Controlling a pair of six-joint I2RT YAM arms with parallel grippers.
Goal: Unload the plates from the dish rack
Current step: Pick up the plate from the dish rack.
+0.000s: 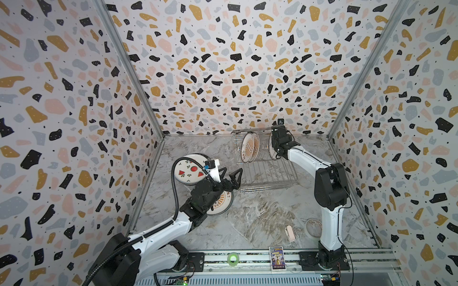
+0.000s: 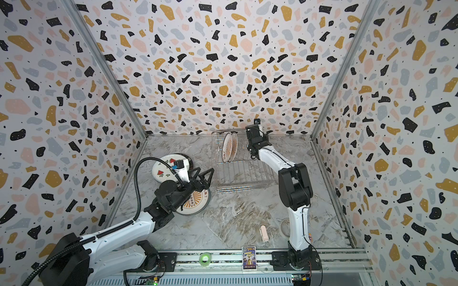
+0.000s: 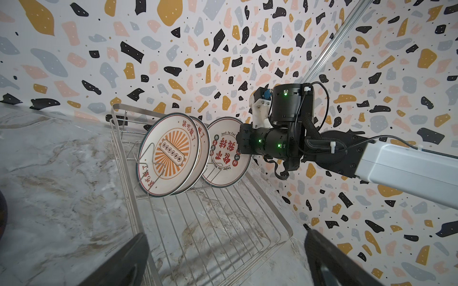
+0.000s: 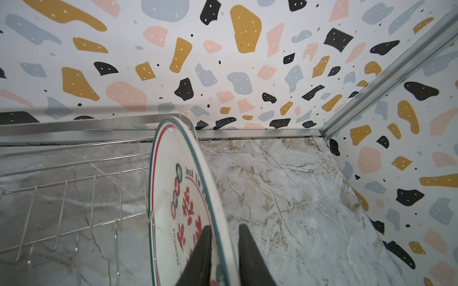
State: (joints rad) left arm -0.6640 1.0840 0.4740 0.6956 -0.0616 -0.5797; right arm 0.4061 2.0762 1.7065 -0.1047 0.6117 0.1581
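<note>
Pinches the red-lettered plate (image 4: 183,198) edgewise in right jaws, likely for lifting off the dish rack (image 4: 74,127) (left jaws wide open, empty).

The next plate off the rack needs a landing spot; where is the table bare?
The widest bare marble lies in front of the dish rack, between the sunburst plate under the left arm and the right arm. Crowded: the back left around the watermelon plate, and the front right by the pink object and tape roll.
</note>
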